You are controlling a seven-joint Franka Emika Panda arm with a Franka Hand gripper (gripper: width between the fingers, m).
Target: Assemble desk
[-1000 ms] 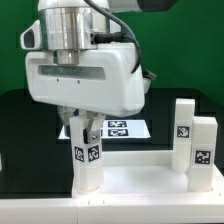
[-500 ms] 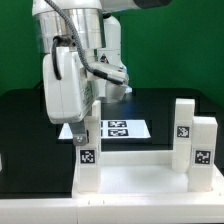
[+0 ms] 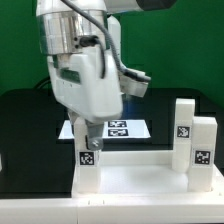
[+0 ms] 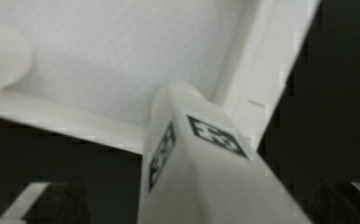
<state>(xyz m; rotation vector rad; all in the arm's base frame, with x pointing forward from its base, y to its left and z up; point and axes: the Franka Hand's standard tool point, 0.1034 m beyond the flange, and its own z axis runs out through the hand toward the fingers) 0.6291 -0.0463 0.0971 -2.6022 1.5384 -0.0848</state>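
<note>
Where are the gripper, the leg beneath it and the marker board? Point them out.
gripper (image 3: pixel 91 135): exterior view, between its fingertips.
leg (image 3: pixel 88 165): exterior view, tagged front face.
marker board (image 3: pixel 128 128): exterior view, printed top surface.

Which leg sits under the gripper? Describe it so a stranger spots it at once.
Start at the white tabletop lying at the front of the black table. The leg stands upright at its corner on the exterior view's left, directly below the gripper. The other upright legs cluster at the exterior view's right.
</note>
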